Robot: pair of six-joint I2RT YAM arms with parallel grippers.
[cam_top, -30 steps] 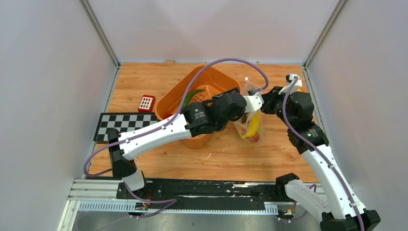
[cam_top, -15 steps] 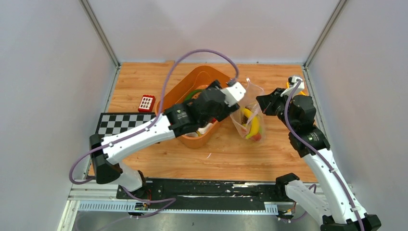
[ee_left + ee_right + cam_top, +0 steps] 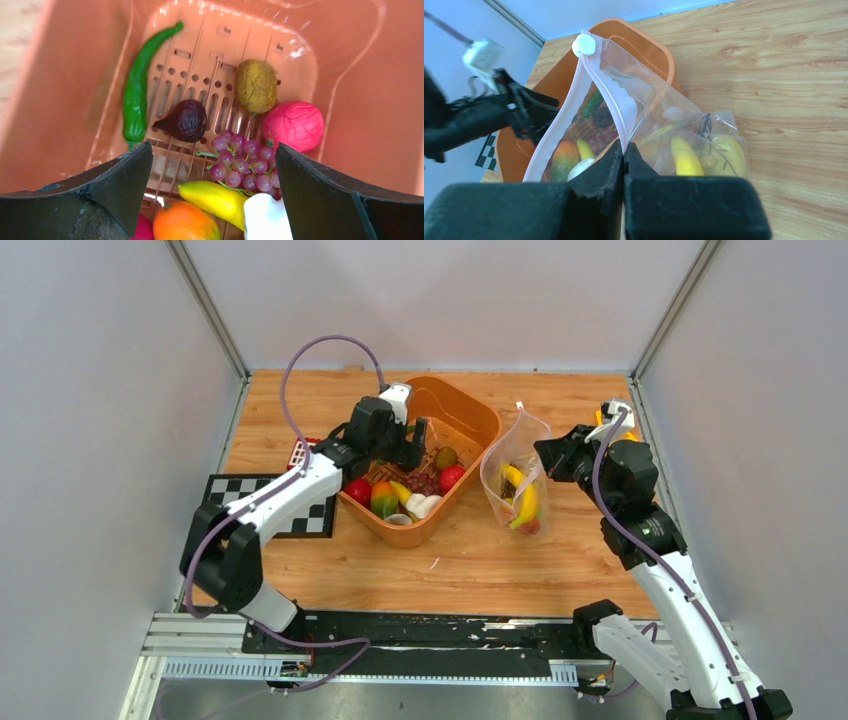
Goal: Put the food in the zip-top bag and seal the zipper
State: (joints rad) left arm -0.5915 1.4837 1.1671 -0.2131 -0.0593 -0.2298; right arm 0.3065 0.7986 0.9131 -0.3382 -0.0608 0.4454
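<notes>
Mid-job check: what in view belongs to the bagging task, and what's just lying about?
Job: bag, pinched at its mouth by the right hand; zipper; banana inside; grapes, kiwi and other food in the basket under the open left hand.
Lying about: checkerboard; small red item beside the basket.

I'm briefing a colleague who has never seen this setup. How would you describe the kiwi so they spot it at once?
Find the orange basket in the middle of the wooden table. On its slotted floor the kiwi lies between a dark wrinkled fruit and a pink-red ball. It is the only dull brownish-green, rough-skinned oval there.
</notes>
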